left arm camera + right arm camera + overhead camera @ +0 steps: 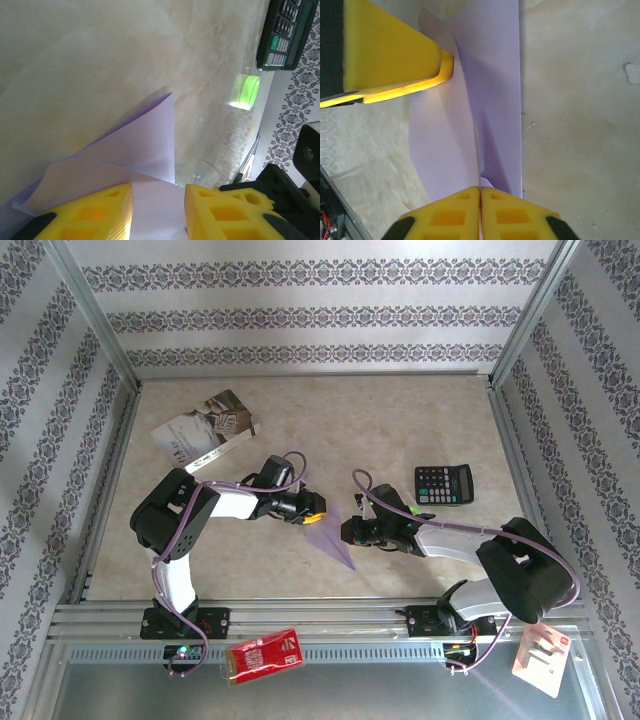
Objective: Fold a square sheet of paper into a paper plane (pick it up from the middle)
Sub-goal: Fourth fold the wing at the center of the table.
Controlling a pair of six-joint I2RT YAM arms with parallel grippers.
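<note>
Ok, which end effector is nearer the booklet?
Left. In the top view the left end effector is below and right of the booklet, with its fingers on the paper. The right end effector pinches the paper from the other side, further from the booklet.

I see my left gripper (158, 196), yellow fingers (95, 215) apart, lilac paper (145, 145) between them, folded flap pointing up-frame, tan table (100, 50), calculator (287, 32) top right, green disc (246, 91) just below it.
</note>
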